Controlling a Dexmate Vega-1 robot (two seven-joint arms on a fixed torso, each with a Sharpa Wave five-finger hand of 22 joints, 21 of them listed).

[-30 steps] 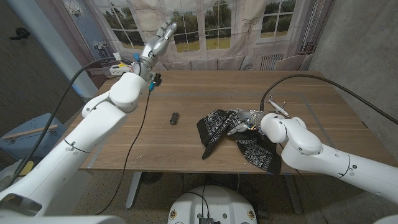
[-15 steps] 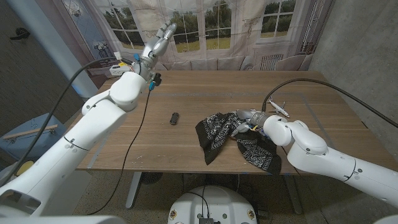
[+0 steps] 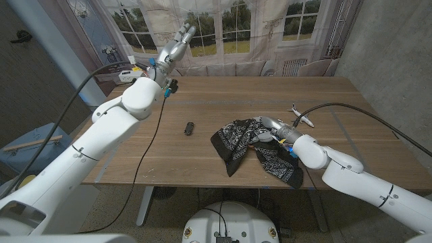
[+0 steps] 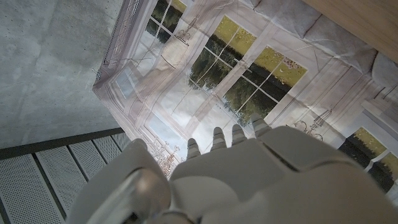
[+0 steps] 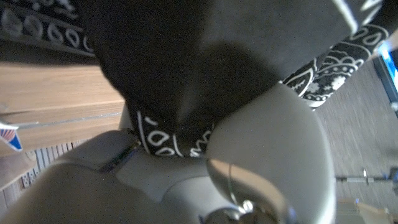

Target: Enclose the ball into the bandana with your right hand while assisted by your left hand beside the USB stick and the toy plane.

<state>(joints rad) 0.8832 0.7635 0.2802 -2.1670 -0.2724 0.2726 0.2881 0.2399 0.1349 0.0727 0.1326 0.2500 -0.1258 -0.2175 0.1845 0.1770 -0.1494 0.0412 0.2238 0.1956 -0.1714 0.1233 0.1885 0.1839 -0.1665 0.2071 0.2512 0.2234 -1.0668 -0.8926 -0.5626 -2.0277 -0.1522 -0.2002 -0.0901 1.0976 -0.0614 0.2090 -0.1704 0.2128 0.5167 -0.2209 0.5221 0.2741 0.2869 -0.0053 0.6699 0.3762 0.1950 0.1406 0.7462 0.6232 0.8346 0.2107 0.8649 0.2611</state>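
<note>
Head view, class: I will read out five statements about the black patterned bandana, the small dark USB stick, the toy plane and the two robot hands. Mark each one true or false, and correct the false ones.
1. The right robot hand is at the black-and-white patterned cloth bandana. True.
2. The left robot hand presses on the bandana. False: it is raised in the air above the table's far left corner, touching nothing.
3. The small dark USB stick lies on bare wood to the left of the bandana. True.
4. The white toy plane sits on top of the bandana. False: it rests on the wooden table, right of the bandana.
5. The bandana lies perfectly flat. False: it is bunched and folded.
</note>
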